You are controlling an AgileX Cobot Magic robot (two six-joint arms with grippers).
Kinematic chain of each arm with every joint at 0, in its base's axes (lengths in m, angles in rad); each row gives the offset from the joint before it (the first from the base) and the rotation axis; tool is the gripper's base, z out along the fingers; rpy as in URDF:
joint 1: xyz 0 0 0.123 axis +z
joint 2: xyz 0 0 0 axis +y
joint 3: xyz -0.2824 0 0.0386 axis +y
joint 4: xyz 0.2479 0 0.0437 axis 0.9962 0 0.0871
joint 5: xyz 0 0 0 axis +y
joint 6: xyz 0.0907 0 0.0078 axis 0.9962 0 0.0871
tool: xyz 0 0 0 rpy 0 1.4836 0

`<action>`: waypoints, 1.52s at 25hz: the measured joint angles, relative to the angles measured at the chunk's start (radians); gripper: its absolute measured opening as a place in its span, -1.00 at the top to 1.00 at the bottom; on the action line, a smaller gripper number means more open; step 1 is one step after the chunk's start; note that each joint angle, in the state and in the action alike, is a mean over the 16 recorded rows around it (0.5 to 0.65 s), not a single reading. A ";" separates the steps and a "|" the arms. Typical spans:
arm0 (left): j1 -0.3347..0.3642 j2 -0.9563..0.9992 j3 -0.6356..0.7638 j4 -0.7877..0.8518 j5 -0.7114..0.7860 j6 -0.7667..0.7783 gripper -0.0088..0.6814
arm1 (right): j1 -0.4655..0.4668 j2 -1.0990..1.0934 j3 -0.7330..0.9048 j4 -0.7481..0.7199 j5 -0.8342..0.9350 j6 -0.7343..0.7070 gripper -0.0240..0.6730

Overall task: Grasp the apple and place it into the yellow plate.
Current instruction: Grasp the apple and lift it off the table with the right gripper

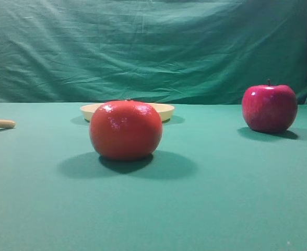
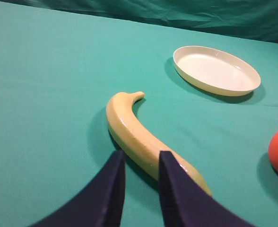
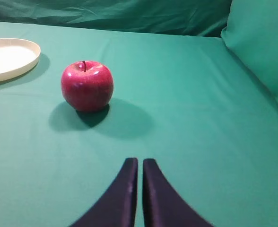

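Green cloth covering surface. Apple sitting upright on cloth, right of yellow plate, not touching it. Right claw hanging near apple, tips pressed together, gripping nothing. Left claw showing small gap between tips, gripping nothing, hanging above banana. Orange-red fruit sitting in front of plate, apart from apple.

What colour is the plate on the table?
Pale yellow-cream, plain with no pattern. The yellow plate shows best in the left wrist view.
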 joint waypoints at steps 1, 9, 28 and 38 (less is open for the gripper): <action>0.000 0.000 0.000 0.000 0.000 0.000 0.52 | 0.000 0.000 0.000 0.000 0.000 0.000 0.93; 0.000 0.000 0.000 0.000 0.000 0.000 0.52 | 0.000 0.000 0.000 0.000 0.000 -0.001 0.93; 0.000 0.000 0.000 0.000 0.000 0.000 0.52 | 0.000 0.000 0.001 -0.005 -0.062 -0.001 0.93; 0.000 0.000 0.000 0.000 0.000 0.000 0.52 | 0.000 0.000 0.001 0.022 -0.213 0.015 0.93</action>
